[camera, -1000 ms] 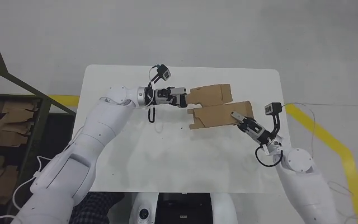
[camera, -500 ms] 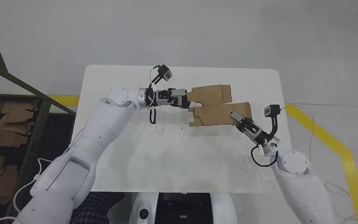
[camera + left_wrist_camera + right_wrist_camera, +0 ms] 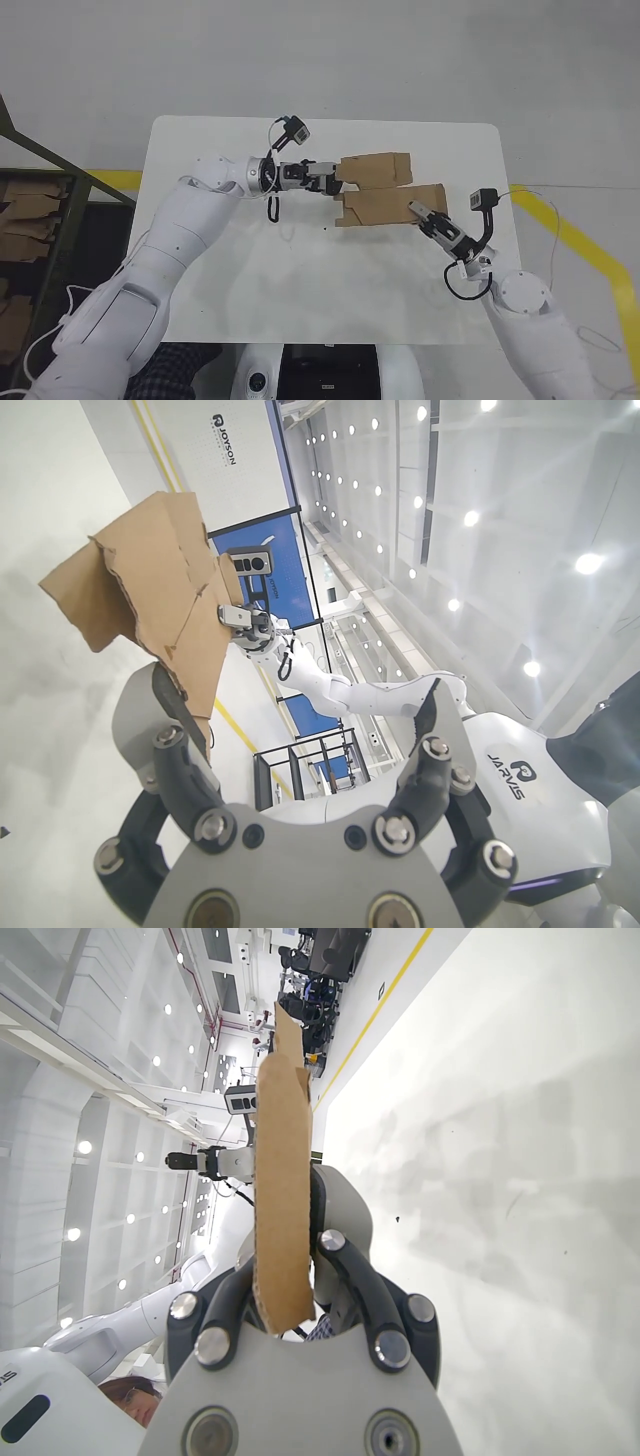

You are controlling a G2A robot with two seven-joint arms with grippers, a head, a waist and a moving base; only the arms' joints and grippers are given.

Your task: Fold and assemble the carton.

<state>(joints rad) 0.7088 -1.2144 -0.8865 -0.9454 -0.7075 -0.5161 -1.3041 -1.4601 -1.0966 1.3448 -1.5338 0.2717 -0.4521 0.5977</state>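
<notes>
Top view: carton point(image 3: 385, 190) over the far half of the table point(image 3: 330, 290), part-folded, two panels offset, no box shape yet.

Left wrist view: left gripper point(image 3: 300, 700) spread wide, one finger point(image 3: 172, 695) against a carton edge, gripping nothing.

Right wrist view: right gripper point(image 3: 295, 1228) clamped on the carton's end.

Judgement: early stage. Most folds and the closing remain.
</notes>
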